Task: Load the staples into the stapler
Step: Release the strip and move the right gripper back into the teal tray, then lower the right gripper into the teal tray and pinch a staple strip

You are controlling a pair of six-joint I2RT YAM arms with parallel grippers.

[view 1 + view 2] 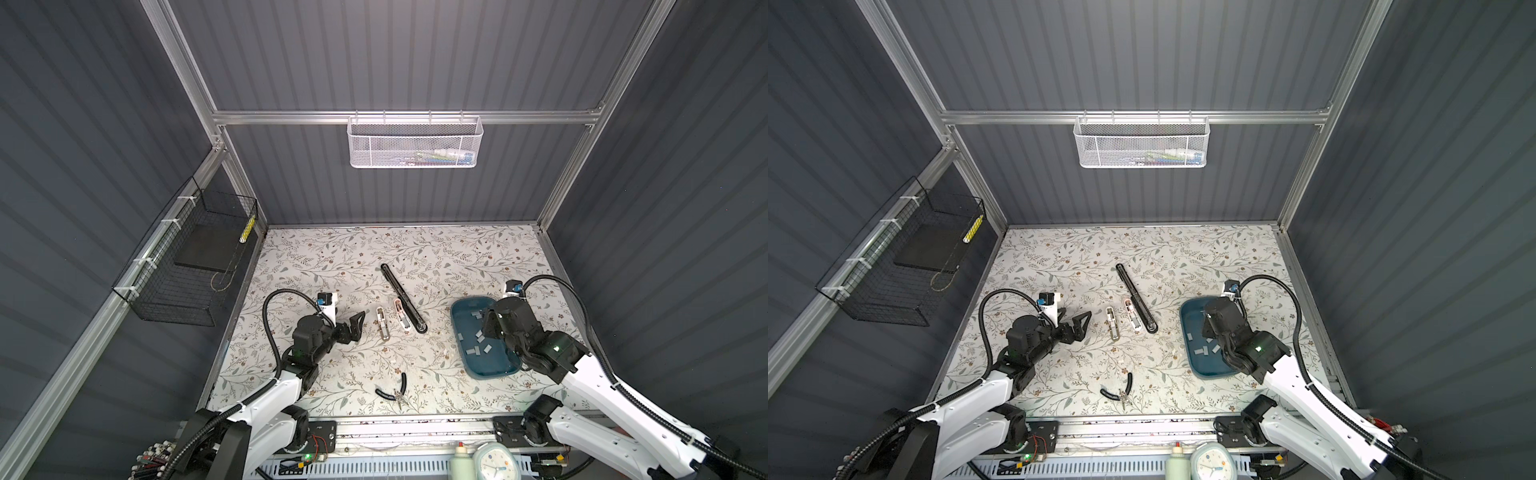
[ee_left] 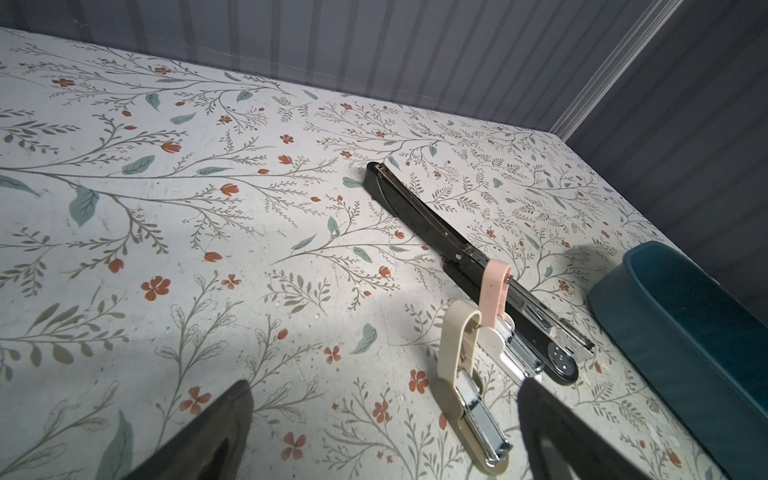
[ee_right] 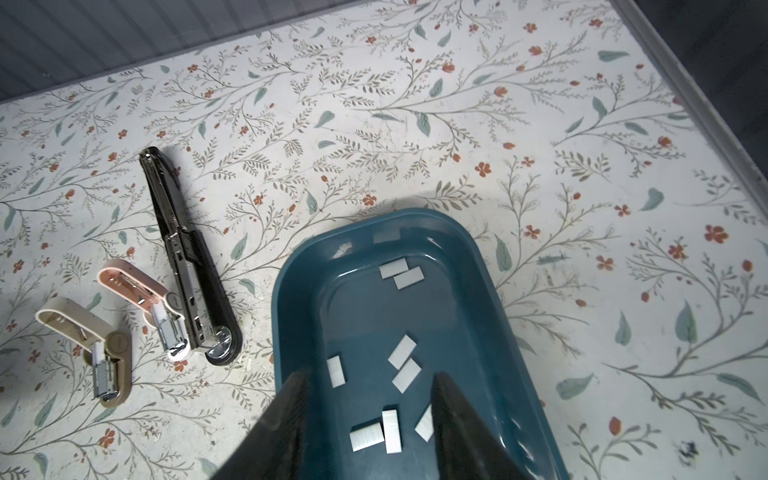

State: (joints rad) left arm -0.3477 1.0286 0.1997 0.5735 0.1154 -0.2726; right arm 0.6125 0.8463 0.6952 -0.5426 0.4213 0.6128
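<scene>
The black stapler (image 1: 402,298) (image 1: 1136,297) (image 2: 453,245) (image 3: 183,257) lies diagonally mid-table, folded out flat with its metal channel showing. The staples (image 3: 392,424) (image 1: 477,351) (image 1: 1202,351) are several small silver strips scattered in a teal tray (image 1: 490,376) (image 1: 1208,376) (image 3: 282,291) (image 2: 665,311) on the right. My right gripper (image 3: 369,376) (image 1: 487,332) (image 1: 1209,328) hangs over the tray's near end, open, with loose strips lying on the tray floor between and below its fingers and nothing held. My left gripper (image 2: 384,384) (image 1: 358,327) (image 1: 1083,326) is wide open and empty, just left of the staplers.
A beige small stapler (image 1: 383,324) (image 2: 457,345) (image 3: 83,324) and a pink one (image 1: 401,316) (image 2: 494,286) (image 3: 133,286) lie opened beside the black stapler. Pliers (image 1: 395,390) lie near the front. A black wire basket (image 1: 187,266) hangs on the left wall, a white mesh basket (image 1: 413,143) at the back.
</scene>
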